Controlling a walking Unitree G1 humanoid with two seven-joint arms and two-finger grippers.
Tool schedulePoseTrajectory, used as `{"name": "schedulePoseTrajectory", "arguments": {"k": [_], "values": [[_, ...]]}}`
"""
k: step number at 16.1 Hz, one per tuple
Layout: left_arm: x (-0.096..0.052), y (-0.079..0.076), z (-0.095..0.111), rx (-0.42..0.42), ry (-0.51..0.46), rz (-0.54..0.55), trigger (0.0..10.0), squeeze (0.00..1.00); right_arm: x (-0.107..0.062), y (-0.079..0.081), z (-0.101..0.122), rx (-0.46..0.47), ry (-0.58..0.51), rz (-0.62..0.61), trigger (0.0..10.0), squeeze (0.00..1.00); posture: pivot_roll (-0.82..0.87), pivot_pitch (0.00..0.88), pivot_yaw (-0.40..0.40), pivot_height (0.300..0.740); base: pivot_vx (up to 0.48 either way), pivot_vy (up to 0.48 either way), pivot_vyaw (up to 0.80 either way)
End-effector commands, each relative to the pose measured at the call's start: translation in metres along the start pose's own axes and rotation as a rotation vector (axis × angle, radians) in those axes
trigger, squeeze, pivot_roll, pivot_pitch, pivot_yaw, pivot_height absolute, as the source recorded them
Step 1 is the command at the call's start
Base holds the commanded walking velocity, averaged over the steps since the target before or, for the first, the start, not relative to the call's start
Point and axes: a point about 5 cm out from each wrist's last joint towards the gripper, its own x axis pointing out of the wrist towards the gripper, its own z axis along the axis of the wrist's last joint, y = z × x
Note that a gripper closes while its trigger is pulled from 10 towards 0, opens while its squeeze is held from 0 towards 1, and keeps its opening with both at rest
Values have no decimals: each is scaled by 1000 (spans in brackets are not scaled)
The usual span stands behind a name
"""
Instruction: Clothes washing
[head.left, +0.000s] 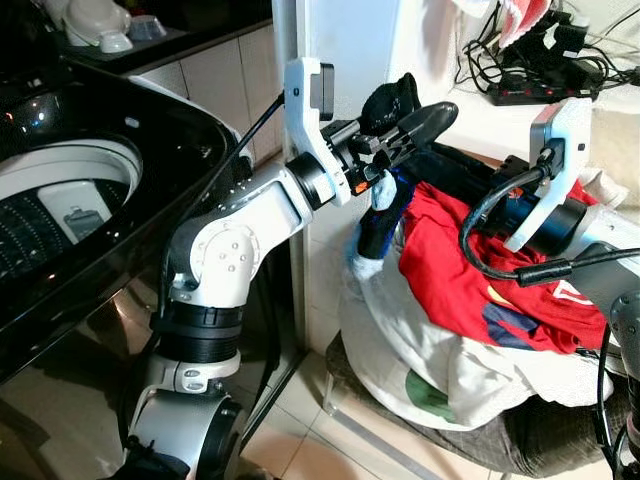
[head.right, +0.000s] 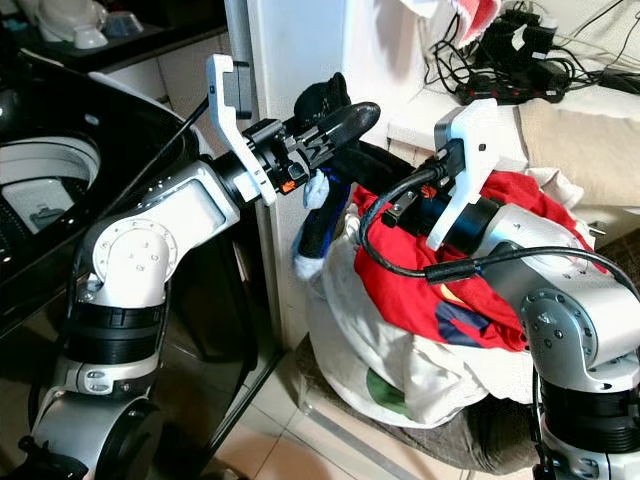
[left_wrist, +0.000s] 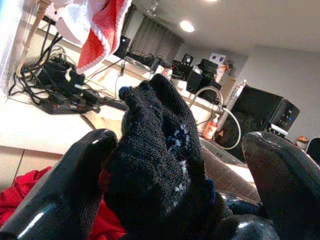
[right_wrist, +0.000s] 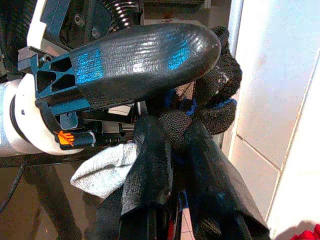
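Note:
A black knitted sock (head.left: 392, 98) with a blue and white end (head.left: 372, 255) is inside my left gripper (head.left: 415, 122), which is open around it above the laundry pile. In the left wrist view the sock (left_wrist: 155, 150) bunches between the two black fingers (left_wrist: 75, 190). My right gripper (right_wrist: 175, 135) reaches in from the right and is shut on the same sock (right_wrist: 220, 85) just under the left gripper's finger. The pile holds a red shirt (head.left: 450, 260) and a white cloth (head.left: 400, 340). The washing machine (head.left: 60, 200) stands open at the left.
The pile rests on a grey cushion-like seat (head.left: 500, 440) over a tiled floor (head.left: 300, 420). A white wall corner (head.left: 340, 40) stands between machine and pile. A power strip with cables (head.left: 540, 92) lies on the counter behind. A red and white cloth (head.left: 520, 15) hangs above.

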Motion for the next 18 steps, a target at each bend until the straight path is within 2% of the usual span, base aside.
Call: {"name": "schedulePoseTrajectory", "arguments": {"k": [1,2,3,5,8,10,12,15,18], "values": [[0,-1,5,22,-9,2,10000,0,2,4,7,-25,-19,30,0,0,-46,0,23,740,0,0,0],[0,0,6,22,-15,8,10000,0,2,4,7,-25,-19,31,0,0,-46,0,23,740,0,0,0],[0,2,9,21,-35,22,3882,0,2,4,7,-25,-18,31,0,0,-47,0,23,740,0,0,0],[-1,4,14,1,-68,27,0,0,2,4,7,-24,-17,35,0,0,-47,0,23,740,0,0,0],[-1,2,11,-1,-51,15,0,0,2,4,6,-23,-16,36,0,0,-47,0,22,740,0,0,0],[-1,1,7,-33,-13,7,0,0,2,4,6,-23,-16,37,0,0,-48,0,22,740,0,0,0],[-1,2,3,-2,14,30,0,0,2,4,6,-25,-17,37,0,0,-49,0,23,740,0,0,0],[-1,4,3,4,8,40,0,0,2,4,6,-25,-17,36,0,0,-49,0,22,740,0,0,0],[-4,5,4,-27,-10,32,0,0,2,4,6,-23,-17,34,0,0,-48,0,21,740,0,0,0]]}}
